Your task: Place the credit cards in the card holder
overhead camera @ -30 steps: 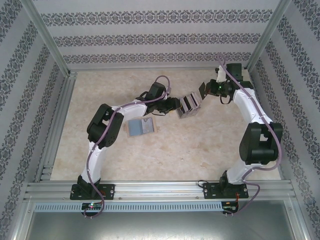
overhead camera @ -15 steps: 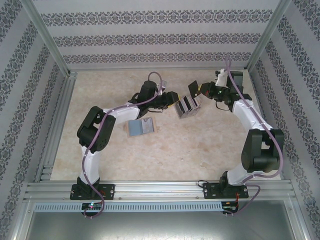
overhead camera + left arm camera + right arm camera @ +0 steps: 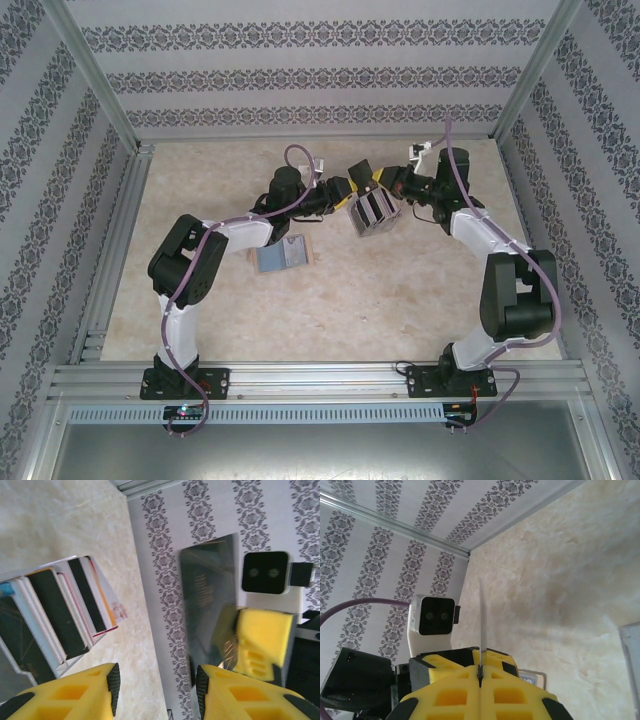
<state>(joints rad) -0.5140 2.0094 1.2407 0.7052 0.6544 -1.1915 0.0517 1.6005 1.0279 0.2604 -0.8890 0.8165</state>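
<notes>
Your right gripper (image 3: 480, 671), jaws pinching a card (image 3: 207, 600), has moved in beside the holder (image 3: 55, 615); left gripper (image 3: 155, 680) flanks it, jaws spread; handover to the left next.

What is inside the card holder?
Several cards stand side by side in the card holder, some dark, some white. Their lower ends are covered by its wall, so how deep they sit is hidden.

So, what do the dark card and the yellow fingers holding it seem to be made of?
Dark card: likely plastic, maybe metal; glossy sheen, very thin edge-on. Yellow fingers: matte, possibly soft foam or moulded plastic; blocky, with square recesses.
</notes>
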